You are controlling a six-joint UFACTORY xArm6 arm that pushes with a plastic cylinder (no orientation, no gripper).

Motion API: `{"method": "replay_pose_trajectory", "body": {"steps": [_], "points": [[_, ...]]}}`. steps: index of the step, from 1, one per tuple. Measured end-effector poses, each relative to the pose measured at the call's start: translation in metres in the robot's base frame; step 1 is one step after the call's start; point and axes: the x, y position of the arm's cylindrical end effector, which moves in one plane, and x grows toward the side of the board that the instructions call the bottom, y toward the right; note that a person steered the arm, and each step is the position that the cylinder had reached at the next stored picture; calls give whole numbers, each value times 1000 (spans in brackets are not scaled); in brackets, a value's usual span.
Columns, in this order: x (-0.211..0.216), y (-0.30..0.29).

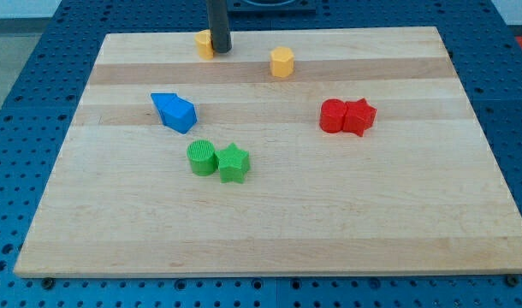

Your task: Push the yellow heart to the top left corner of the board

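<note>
My tip [220, 50] is down on the wooden surface [269, 214] near the view's top edge, a bit left of the middle. There are no jaws here to be wide or narrow, just a dark rod. The yellow heart [204, 43] sits right at the left side of my tip and touches it. The rod hides part of the heart, so its shape is hard to make out. The heart is close to the top edge of the surface, but the top left corner is off to the view's left of it.

A second yellow block [281, 62] stands to the view's right of my tip, well apart from it. Its shape looks like a short post with flat sides.

Lower down and to the left are two blue blocks [174, 111] pressed together. Below them, near the middle, a green round block [201, 158] touches a green star [234, 162]. On the view's right, two red blocks [347, 116] sit side by side, touching.

No block lies along the top edge between the heart and the top left corner.
</note>
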Motion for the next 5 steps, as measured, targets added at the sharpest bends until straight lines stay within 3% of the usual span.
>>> {"method": "replay_pose_trajectory", "body": {"steps": [5], "points": [[-3,-105]]}}
